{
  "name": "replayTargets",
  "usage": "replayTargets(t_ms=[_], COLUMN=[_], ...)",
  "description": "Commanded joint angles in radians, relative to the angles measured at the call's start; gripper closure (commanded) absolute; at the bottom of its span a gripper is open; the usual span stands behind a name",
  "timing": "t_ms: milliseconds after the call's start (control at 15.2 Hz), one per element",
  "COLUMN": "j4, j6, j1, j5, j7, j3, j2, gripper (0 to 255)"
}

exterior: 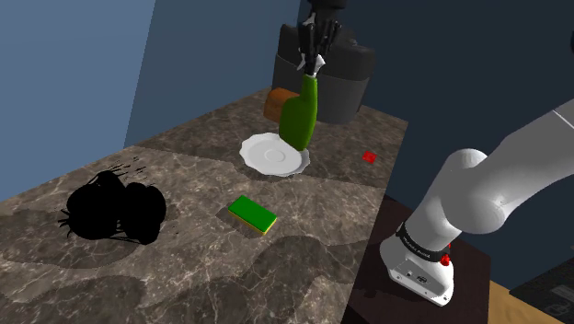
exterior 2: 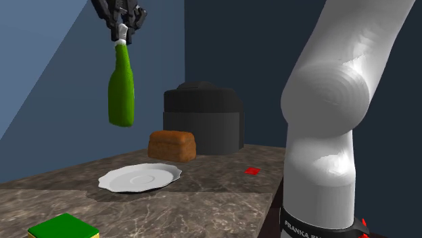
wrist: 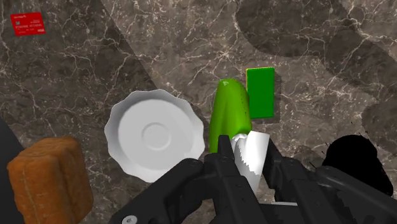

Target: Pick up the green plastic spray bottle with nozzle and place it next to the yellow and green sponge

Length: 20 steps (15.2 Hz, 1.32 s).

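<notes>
Green spray bottle (exterior: 302,115) with white nozzle hangs over the white scalloped plate (exterior: 274,154).
Black gripper (exterior: 315,63) is clamped on its nozzle; green-and-yellow rectangular sponge (exterior: 252,214) lies near the plate on the dark marbled worktop (exterior: 184,276).

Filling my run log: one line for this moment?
gripper: shut on spray bottle | spray bottle: aloft, nozzle up | sponge: flat on counter

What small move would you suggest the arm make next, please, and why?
Probably carry the green bottle across toward the sponge: the claw is shut on its white nozzle, and it hangs high by the white plate, not yet near the sponge.
</notes>
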Motion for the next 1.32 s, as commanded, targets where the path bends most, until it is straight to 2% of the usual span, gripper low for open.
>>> replayTargets(t_ms=[0, 396, 726, 1056, 1254], j4=[0.045, 0.181, 0.334, 0.539, 0.705], j6=[-0.026, -0.082, -0.133, -0.199, -0.258], j1=[0.015, 0.060, 0.101, 0.162, 0.224], j5=[0.011, 0.030, 0.023, -0.024, -0.084], j7=[0.051, 0.207, 0.348, 0.504, 0.607], j3=[0.033, 0.137, 0.229, 0.327, 0.387], j2=[0.016, 0.090, 0.188, 0.333, 0.453], gripper=[255, 255, 255, 255, 255])
